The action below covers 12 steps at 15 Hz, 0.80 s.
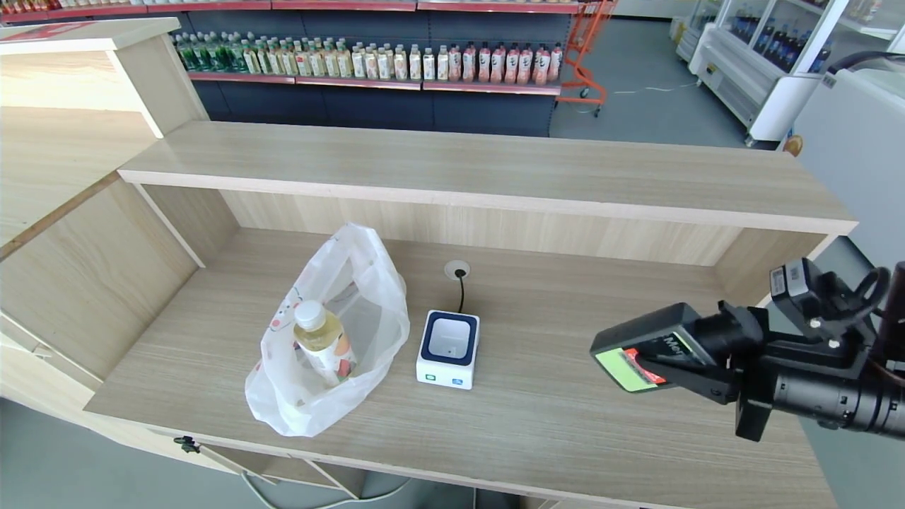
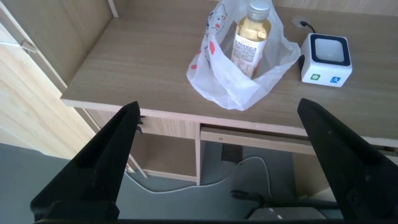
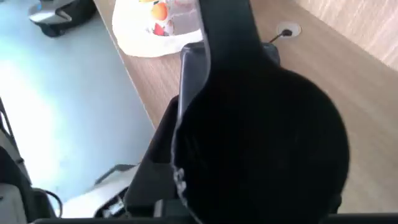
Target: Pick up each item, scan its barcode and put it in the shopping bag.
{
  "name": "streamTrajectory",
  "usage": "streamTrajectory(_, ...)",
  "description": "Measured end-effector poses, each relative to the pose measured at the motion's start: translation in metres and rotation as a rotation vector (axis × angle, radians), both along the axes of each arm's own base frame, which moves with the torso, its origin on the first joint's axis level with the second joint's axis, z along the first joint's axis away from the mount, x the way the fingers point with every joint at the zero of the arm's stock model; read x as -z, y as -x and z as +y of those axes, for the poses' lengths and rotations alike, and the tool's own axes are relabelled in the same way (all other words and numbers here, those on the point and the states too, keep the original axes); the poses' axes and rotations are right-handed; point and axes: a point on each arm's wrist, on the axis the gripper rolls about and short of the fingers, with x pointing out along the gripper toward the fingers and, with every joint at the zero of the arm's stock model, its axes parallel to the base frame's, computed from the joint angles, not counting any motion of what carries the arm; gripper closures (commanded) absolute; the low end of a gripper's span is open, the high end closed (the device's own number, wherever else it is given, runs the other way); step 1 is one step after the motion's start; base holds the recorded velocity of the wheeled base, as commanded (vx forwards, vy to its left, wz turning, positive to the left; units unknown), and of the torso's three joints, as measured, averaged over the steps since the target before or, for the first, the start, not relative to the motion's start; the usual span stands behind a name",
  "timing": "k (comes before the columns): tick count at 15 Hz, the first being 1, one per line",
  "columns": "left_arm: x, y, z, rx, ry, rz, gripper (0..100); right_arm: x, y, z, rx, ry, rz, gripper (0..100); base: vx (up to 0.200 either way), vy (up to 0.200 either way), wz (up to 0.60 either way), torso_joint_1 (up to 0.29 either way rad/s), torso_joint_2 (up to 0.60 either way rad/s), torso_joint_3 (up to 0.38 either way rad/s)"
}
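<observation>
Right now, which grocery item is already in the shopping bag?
The white-capped drink bottle stands inside it; the black box is in the right gripper.

Bright, even light; faint soft shadows on the counter [image 1: 537, 438]; head view's edges bow outward.

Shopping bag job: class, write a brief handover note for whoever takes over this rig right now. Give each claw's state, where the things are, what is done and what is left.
Left claw: open, empty, out in front of the counter's front edge.
Right claw: shut on a black box, held above the counter's right end, right of the scanner.
Shopping bag: stands left of the scanner, bottle upright inside.
Done: bottle bagged.
Left: probably pass the box over the scanner, then bag it. Whether it has been scanned cannot be told.
</observation>
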Motion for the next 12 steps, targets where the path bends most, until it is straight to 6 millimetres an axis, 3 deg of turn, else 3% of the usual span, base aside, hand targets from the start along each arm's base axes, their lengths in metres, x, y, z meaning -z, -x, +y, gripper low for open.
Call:
streamTrajectory(4,0.0,0.0,0.0,0.0,0.0,0.0,0,0.008,0.018,-0.009,0.18,-0.313,0.431,100,0.0,0.0,0.0,0.0,0.0,0.0)
streamTrajectory(7,0.0,0.0,0.0,0.0,0.0,0.0,0,0.016,0.027,-0.007,0.197,-0.381,0.562,100,0.0,0.0,0.0,0.0,0.0,0.0)
streamTrajectory(12,0.0,0.0,0.0,0.002,0.0,0.0,0,0.018,0.031,-0.002,0.17,-0.39,0.602,100,0.0,0.0,0.0,0.0,0.0,0.0)
